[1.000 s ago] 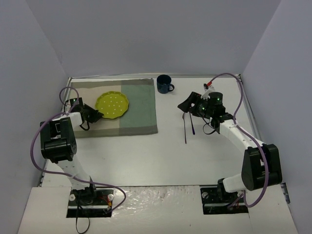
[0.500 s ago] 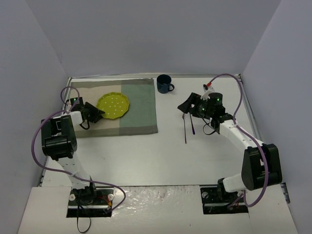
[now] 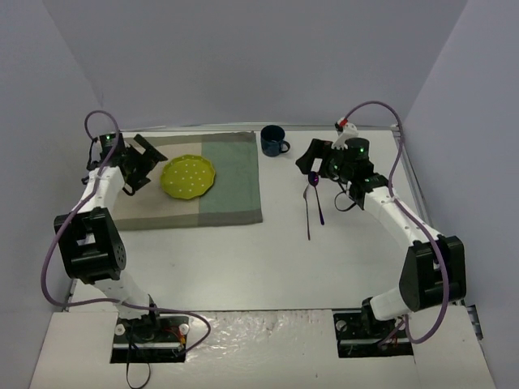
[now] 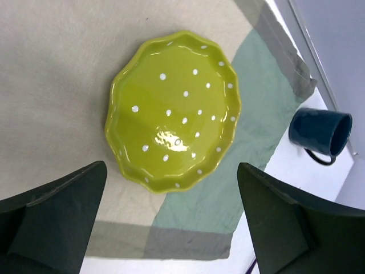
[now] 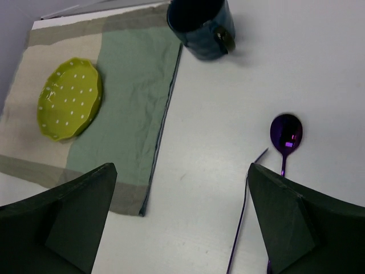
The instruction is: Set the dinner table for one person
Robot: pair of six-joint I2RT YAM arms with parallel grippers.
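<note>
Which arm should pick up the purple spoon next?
Right, probably. The right tool, open, hangs close by the purple spoon, while the left tool is far off beside the yellow-green plate on the placemat.

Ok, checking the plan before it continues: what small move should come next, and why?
Probably lower the open right gripper onto the purple spoon and close on it. The yellow-green plate already sits on the placemat, while the spoon lies on the bare dinner table beside the mat, near that gripper.
</note>
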